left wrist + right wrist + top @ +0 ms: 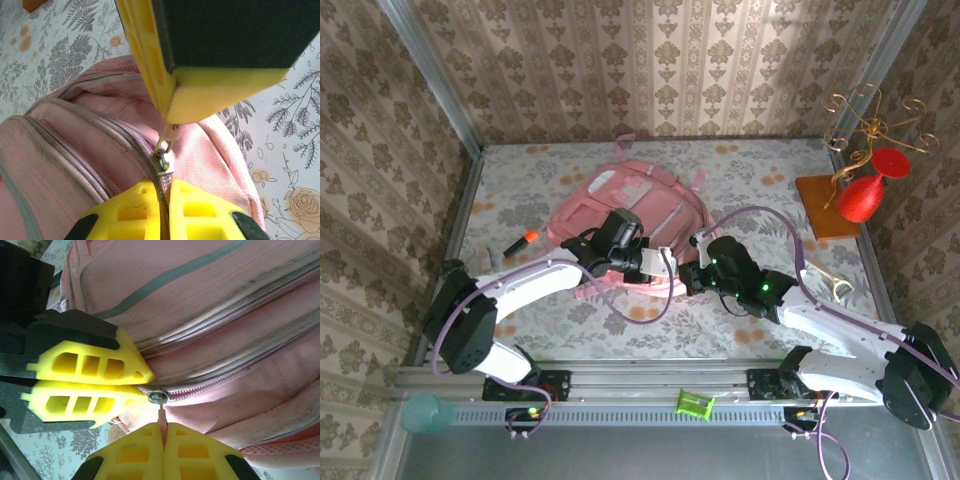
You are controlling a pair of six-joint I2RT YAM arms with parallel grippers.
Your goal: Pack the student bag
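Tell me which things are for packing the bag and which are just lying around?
For the job: pink backpack, zip pull, left gripper, right gripper.
Just lying about: orange marker, red vase, gold wire stand, small green thing, teal cup.

One student bag (610, 200), one marker (520, 241), one teal cup (425, 412), two pincers (162, 202) (164, 442).

Mid-table blocked by soft pink fabric backpack (620, 205); left gripper (668, 262) and right gripper (690, 270) clamped at its near zip, almost touching. Floral tablecloth (760, 175) free along the back. Orange-black marker (521, 243) lies left, wooden stand base (825, 205) far right.
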